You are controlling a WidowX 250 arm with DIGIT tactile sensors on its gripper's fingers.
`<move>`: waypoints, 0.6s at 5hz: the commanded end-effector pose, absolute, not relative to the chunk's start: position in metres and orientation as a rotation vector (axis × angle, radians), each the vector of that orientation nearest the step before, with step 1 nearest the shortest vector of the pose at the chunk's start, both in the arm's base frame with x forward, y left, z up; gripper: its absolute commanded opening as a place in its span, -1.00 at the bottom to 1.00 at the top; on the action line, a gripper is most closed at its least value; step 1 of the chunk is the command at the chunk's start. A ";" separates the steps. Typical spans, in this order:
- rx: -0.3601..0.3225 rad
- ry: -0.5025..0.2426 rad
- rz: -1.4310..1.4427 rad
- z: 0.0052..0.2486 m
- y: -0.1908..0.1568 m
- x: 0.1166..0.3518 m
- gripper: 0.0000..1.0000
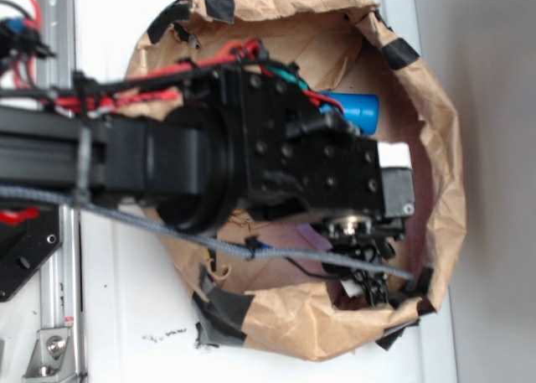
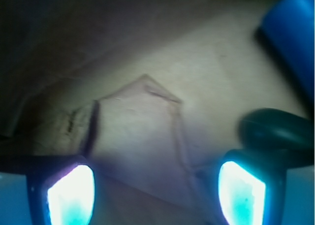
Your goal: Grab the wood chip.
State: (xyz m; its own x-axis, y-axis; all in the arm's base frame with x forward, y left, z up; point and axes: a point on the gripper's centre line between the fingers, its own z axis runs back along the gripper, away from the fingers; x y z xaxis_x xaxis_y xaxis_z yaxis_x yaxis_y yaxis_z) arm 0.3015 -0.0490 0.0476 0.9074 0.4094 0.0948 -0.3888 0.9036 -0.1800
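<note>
In the wrist view a flat, pale, angular piece [image 2: 142,119] lies on the brown paper floor; it looks like the wood chip, though its edges are faint. My gripper [image 2: 156,190] hangs just above its near edge. The jaws are open and wide apart, and nothing sits between the glowing fingertips [image 2: 71,195]. In the exterior view the arm covers the middle of the paper nest. The gripper [image 1: 368,274] points down into the nest's lower right part, and the chip is hidden beneath it.
A crumpled brown paper wall [image 1: 440,140], taped with black strips, rings the workspace. A blue cylinder [image 1: 352,111] [image 2: 293,33] lies at the far side. A dark green rounded object [image 2: 275,129] sits right beside the right fingertip. A thin dark strip [image 2: 92,126] lies left of the chip.
</note>
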 end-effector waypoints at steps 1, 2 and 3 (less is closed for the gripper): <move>-0.333 -0.299 0.416 0.077 -0.082 0.321 1.00; -0.259 -0.301 0.428 0.061 -0.088 0.327 1.00; -0.223 -0.248 0.386 0.039 -0.103 0.332 1.00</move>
State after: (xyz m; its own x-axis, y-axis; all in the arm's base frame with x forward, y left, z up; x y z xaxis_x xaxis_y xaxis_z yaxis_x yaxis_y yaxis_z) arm 0.3240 -0.0853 0.0264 0.8975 0.4070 0.1699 -0.3685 0.9036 -0.2185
